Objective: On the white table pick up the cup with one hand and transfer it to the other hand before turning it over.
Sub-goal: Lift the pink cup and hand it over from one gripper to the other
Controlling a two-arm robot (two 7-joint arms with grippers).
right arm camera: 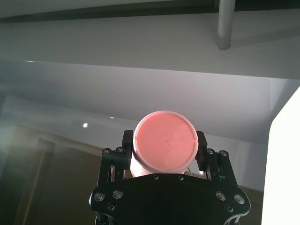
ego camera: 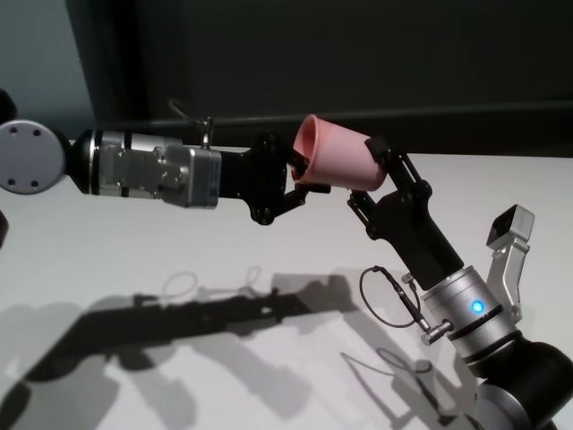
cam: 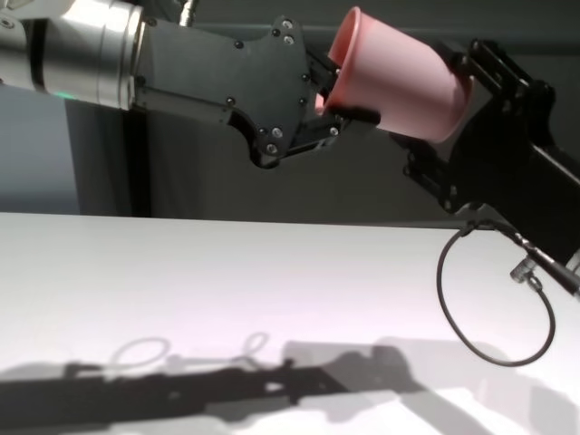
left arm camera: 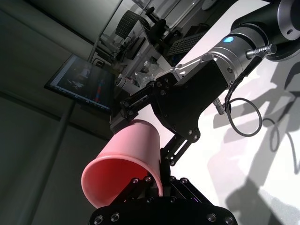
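The pink cup (ego camera: 336,161) hangs in the air above the white table (ego camera: 134,260), lying nearly on its side with its mouth toward my left arm. My left gripper (ego camera: 303,170) is shut on the cup's rim, one finger inside the mouth and one outside. From the other side my right gripper (ego camera: 365,175) has its fingers pressed against the cup's body near the base. In the right wrist view the cup's flat bottom (right arm camera: 164,145) sits between the two pads (right arm camera: 127,140). The left wrist view shows the open mouth (left arm camera: 126,159) just above my left gripper (left arm camera: 152,180).
Shadows of both arms fall across the table (cam: 181,272) below. A thin black cable loop (cam: 494,308) hangs under my right wrist. A dark wall stands behind the table's far edge.
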